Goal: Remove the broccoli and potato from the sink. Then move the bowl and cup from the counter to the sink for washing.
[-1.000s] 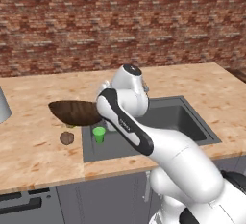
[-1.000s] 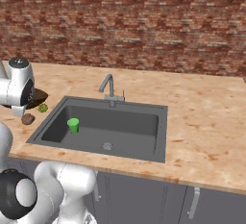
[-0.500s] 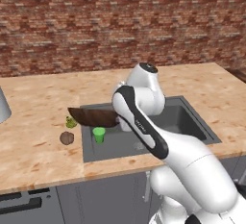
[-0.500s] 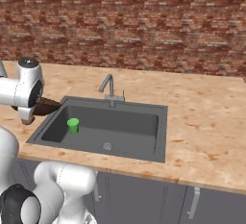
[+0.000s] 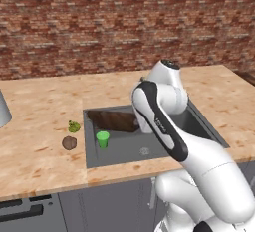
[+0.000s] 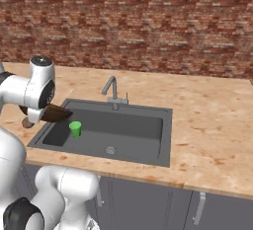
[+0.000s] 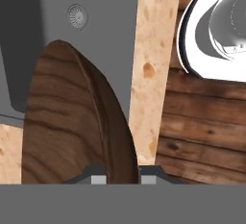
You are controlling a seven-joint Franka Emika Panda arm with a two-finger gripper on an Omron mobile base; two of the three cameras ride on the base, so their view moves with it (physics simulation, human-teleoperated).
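My gripper (image 7: 123, 177) is shut on the rim of the dark brown wooden bowl (image 7: 72, 122), which fills the space between the fingertips (image 7: 98, 179). The bowl (image 5: 114, 120) hangs tilted over the left end of the dark grey sink (image 5: 149, 149), just above the bright green cup (image 5: 102, 139) that stands upright inside the basin. From the right base view the bowl (image 6: 54, 114) sticks out past the sink's (image 6: 133, 125) left rim, near the cup (image 6: 75, 128). The yellow-green broccoli (image 5: 74, 126) and the brown potato (image 5: 69, 143) lie on the beige counter (image 5: 40, 121), left of the sink.
A grey faucet (image 6: 112, 88) stands at the sink's back edge, and a small drain (image 6: 110, 150) sits in the basin floor. A pale grey-white vessel (image 5: 2, 109) is at the counter's far left. A brick wall (image 5: 99, 22) backs the counter.
The arm has swung right, carrying the bowl from over the counter to over the sink's left end. Cup, broccoli and potato have stayed put.
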